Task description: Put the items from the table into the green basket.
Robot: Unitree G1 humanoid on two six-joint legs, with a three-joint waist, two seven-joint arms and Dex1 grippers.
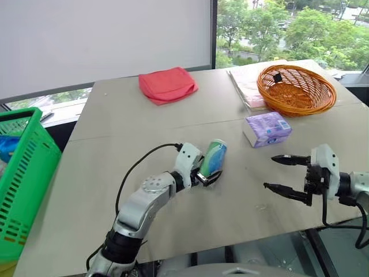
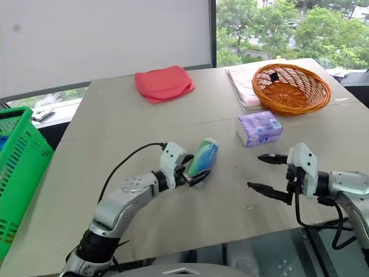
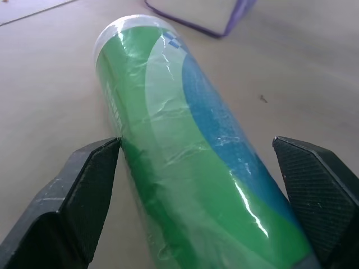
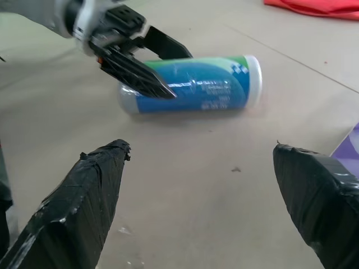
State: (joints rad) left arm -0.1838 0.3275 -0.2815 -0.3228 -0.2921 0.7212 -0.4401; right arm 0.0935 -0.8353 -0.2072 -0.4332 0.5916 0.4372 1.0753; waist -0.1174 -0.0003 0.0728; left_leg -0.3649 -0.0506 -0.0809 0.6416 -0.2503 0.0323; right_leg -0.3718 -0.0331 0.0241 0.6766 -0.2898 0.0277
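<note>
Straddling a slim green-and-white drink can point(image 1: 214, 158) lying on its side mid-way across the beige-grey counter point(image 1: 115, 173), the left gripper point(image 1: 209, 174) stands spread wide, not yet clamped. The can's glossy film looks slippery and its thin wall dentable, so a firm mid-body pinch seems wisest. Nearby, the soft purple tissue packet point(image 1: 267, 128) would squash under pressure. The right gripper point(image 1: 283, 172) hangs open, empty. The bright green plastic basket point(image 1: 23, 184) waits beside the counter's left edge.

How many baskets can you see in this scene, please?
2: the green basket stands beside the table's left edge, and an orange wicker basket sits on the table's far right corner. Neither hides another, as far as shown.
</note>
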